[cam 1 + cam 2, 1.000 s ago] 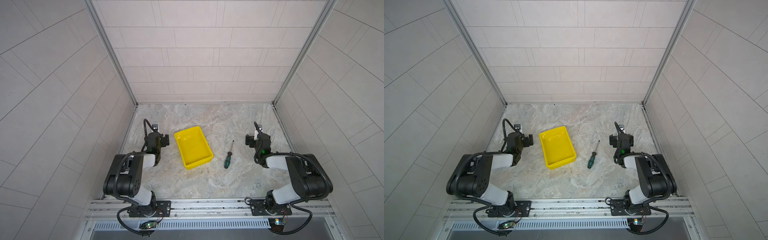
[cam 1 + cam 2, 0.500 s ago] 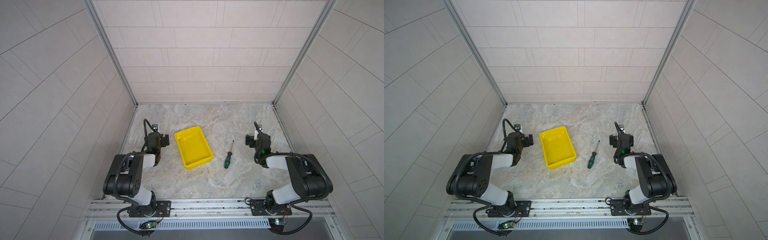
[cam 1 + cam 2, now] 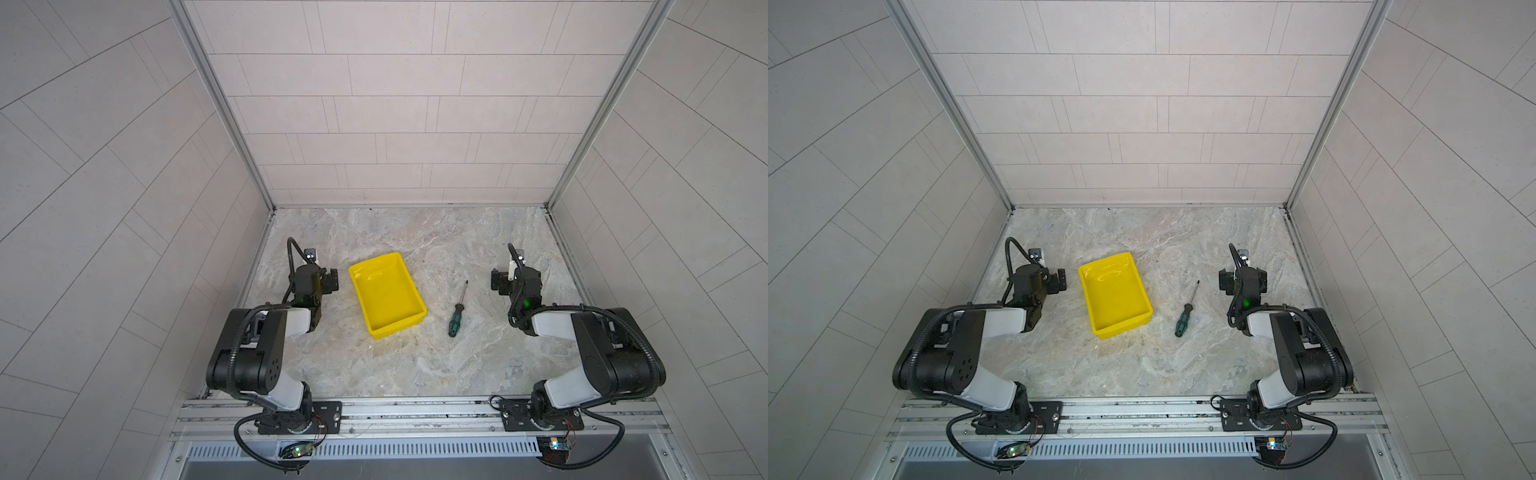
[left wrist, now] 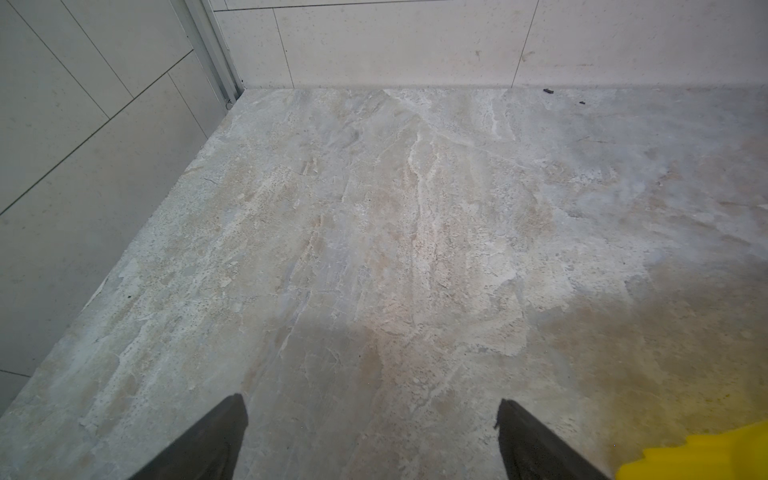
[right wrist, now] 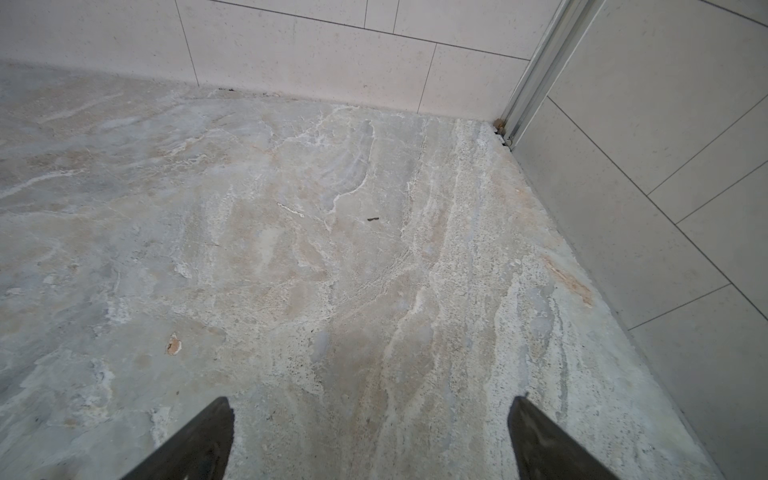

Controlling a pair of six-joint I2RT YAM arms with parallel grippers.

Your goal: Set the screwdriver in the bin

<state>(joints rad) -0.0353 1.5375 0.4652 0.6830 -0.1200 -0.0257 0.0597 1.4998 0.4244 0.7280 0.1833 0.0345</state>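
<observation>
Surface point(image 3: 395, 374) unchanged over last second: screwdriver point(image 3: 458, 309) beside bin point(image 3: 386, 297) (not inside), left end effector point(image 4: 370, 415) and right end effector point(image 5: 371, 415) both apart, seemingly parked; pickup pending.

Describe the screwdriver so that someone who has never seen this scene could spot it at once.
On the marbled tabletop, find the yellow bin near the middle. The screwdriver lies flat on the bare top to its right in both top views, not touching it. It is the only slim thing there: green-and-black handle, thin dark shaft.
</observation>
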